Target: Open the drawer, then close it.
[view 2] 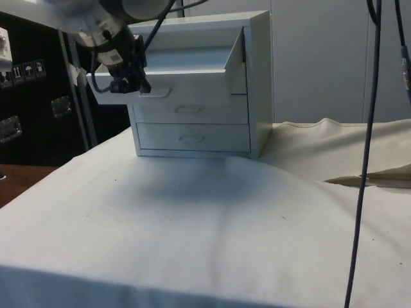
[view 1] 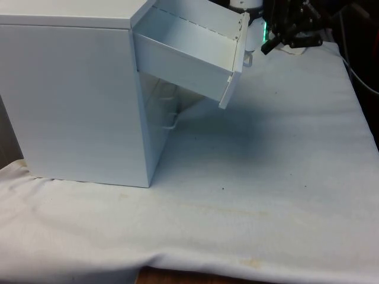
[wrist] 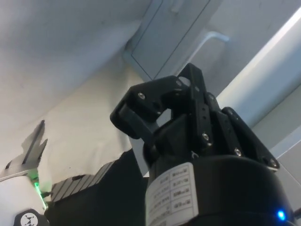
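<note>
**Top drawer hangs open and tilted as gripper waits at its front**

A white chest of drawers (view 1: 74,97) stands on the cloth-covered table (view 1: 266,195), its top drawer (view 1: 189,56) pulled far out and sagging, the front panel tipped downward. In the side view the same top drawer (view 2: 170,70) juts out towards the gripper (view 2: 131,80), above two lower drawers (view 2: 192,125) that sit flush in the chest (view 2: 257,83). The black gripper is at the drawer's front face, just beside its handle (view 2: 154,93); from these angles it cannot be told whether it touches the panel or the handle, nor how far its fingers are parted or whether they hold anything. In the front view the gripper (view 1: 293,35) hangs just beyond the drawer's front panel, on the side away from the chest, with the small handle (view 1: 247,59) between the two. The wrist view looks past the gripper (wrist: 160,110) to a drawer front and a pale handle (wrist: 211,40) beyond it.
</note>
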